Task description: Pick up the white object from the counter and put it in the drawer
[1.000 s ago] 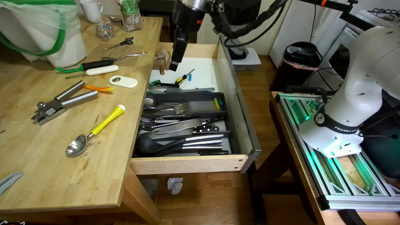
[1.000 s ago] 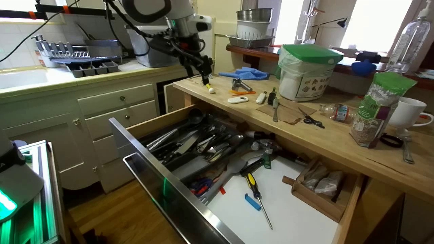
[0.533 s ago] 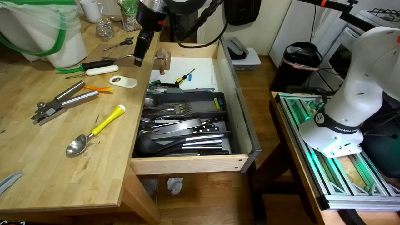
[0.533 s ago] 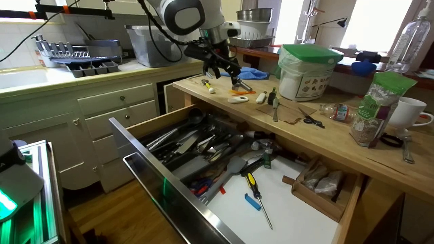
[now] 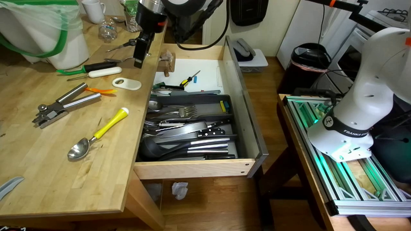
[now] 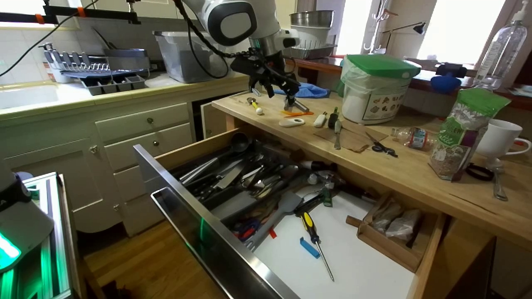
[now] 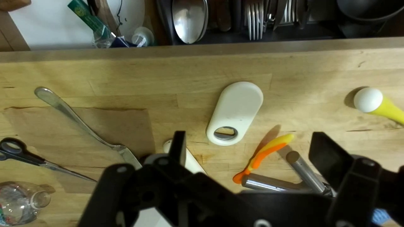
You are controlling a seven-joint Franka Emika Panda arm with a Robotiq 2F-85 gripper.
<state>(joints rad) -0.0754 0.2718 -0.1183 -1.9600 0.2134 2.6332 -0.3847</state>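
Black fingers [image 5: 140, 56] have moved frame-left, wide apart (empty); misaligned, they may catch the curved orange-yellow utensil [image 7: 263, 155], not mid-frame's flat white oval [image 7: 236, 108].

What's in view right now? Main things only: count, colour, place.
Counter: one, light brown, above drawer
Drawer: one, pale wood, open under counter
White object: one, white, counter
Yellow-handled spoon: one, yellow and silver, counter
Scissors: one pair, black-handled, counter
Mug: one, white, counter
Plastic bottle: one, clear, counter
Lidded bin: one, white and green, counter
Cutlery tray: one, dark grey, in drawer
Screwdriver: one, yellow and black, in drawer
Robot arm: one, white, on metal frame
Gripper: one, black, open above counter
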